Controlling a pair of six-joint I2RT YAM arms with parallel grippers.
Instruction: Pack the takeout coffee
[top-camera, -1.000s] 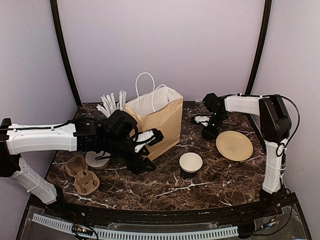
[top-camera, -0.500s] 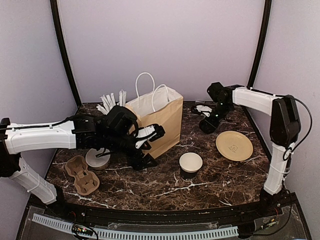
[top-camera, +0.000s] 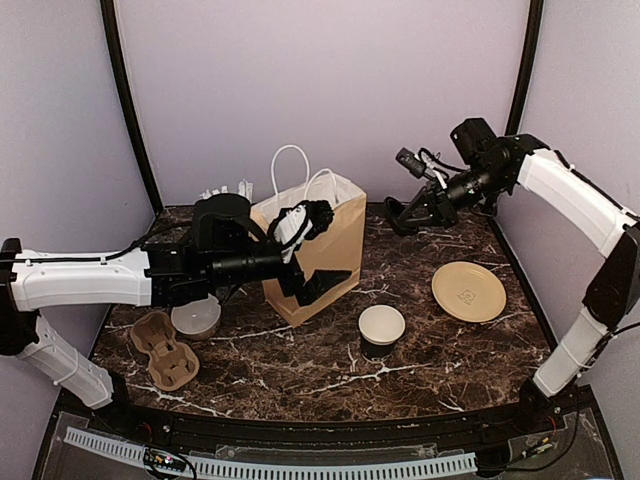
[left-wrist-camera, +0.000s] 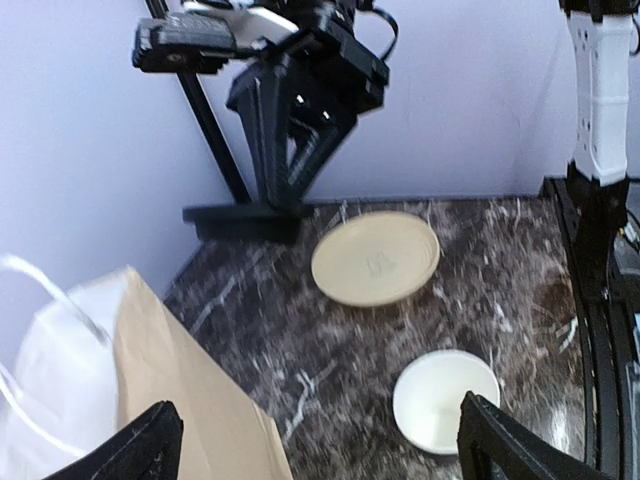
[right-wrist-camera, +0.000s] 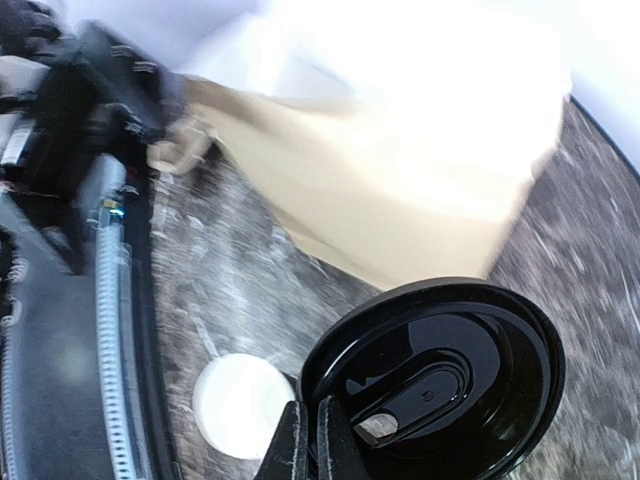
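The right gripper (right-wrist-camera: 305, 442) pinched the edge of the black lid (right-wrist-camera: 440, 378) and held it up in the air at the far right, likely to cap the cup (top-camera: 381, 327). The cup sat open on the surface (top-camera: 300, 362), near and right of the brown bag (top-camera: 330, 240). The left gripper (top-camera: 322, 250) was spread wide by the bag, holding nothing, maybe to steady it.

The whole dark marbled table (top-camera: 300, 370) is viewed from high behind the arm bases, toward the back wall. Past the left gripper (left-wrist-camera: 318, 445), a tall brown paper bag (left-wrist-camera: 190, 400) and a small white-lined black paper cup (left-wrist-camera: 445, 400) are seen below. The right gripper (right-wrist-camera: 305, 450) is framed closely, a round black plastic lid (right-wrist-camera: 440, 370) at its tips. Bag and cup are shared by all views.
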